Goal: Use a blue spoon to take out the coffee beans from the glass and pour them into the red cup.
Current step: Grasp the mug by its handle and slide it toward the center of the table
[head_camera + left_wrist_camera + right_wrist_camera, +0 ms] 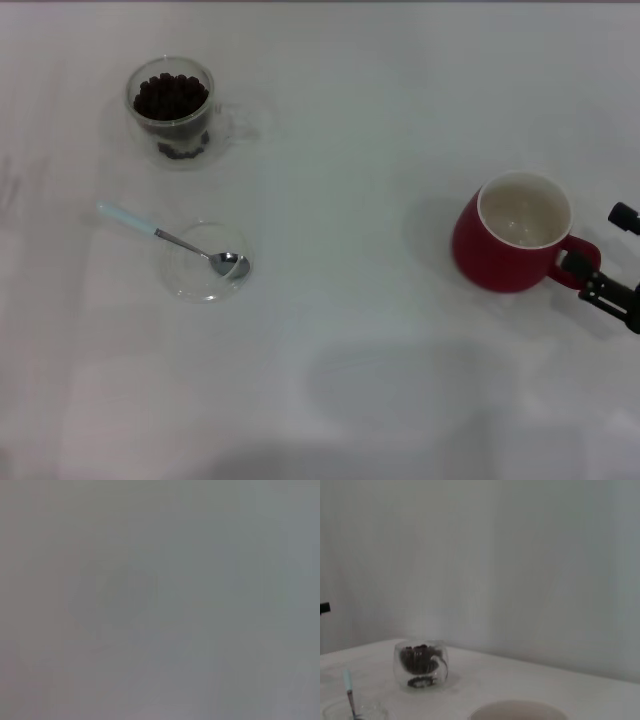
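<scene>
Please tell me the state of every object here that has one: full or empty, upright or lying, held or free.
glass: upright, holding coffee beans, free
blue spoon: lying with its bowl in the saucer, handle out over the rim, free
red cup: upright, empty, handle beside the right tool
right tool: open, astride the cup handle, not closed on it
left tool: not in view

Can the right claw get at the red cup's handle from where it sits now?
Probably yes: the right claw sits right beside the red cup, its fingers apparently either side of the handle, nothing between them.
</scene>
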Action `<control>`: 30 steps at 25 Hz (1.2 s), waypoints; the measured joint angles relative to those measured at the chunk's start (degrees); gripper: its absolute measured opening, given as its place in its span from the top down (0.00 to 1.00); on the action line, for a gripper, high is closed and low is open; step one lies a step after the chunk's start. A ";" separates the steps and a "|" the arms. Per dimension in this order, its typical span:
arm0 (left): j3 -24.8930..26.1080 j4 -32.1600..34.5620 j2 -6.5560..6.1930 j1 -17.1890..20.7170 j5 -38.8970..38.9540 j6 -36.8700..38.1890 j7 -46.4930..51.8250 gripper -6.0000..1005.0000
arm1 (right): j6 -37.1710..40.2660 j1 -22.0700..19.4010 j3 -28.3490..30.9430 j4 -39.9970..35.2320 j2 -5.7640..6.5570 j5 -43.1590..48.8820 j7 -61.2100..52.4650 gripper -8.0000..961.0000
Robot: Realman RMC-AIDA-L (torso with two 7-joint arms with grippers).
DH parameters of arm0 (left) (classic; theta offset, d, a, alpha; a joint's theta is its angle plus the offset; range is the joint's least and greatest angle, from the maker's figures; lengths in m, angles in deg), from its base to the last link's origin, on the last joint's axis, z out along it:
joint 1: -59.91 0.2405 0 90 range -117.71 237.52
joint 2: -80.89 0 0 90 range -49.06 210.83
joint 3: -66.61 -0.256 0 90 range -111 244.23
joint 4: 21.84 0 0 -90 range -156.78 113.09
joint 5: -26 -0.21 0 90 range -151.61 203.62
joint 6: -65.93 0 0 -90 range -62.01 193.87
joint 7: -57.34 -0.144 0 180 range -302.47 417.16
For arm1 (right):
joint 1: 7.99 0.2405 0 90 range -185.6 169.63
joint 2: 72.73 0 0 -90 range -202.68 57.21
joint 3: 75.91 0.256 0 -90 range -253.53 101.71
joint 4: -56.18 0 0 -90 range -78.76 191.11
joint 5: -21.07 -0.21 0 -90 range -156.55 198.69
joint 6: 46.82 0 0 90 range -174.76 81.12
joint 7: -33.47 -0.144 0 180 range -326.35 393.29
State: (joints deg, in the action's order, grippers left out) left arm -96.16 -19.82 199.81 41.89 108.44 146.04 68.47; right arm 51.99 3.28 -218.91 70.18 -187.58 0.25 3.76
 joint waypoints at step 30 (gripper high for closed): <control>0.27 -1.49 -0.10 0.32 -0.17 -0.44 0.04 0.13 | -6.08 -0.29 0.00 -4.40 -0.10 1.56 5.26 0.58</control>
State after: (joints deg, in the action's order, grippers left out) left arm -95.89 -21.31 199.71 42.21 108.27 145.60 68.50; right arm 45.91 2.99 -218.90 65.78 -187.68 1.81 9.02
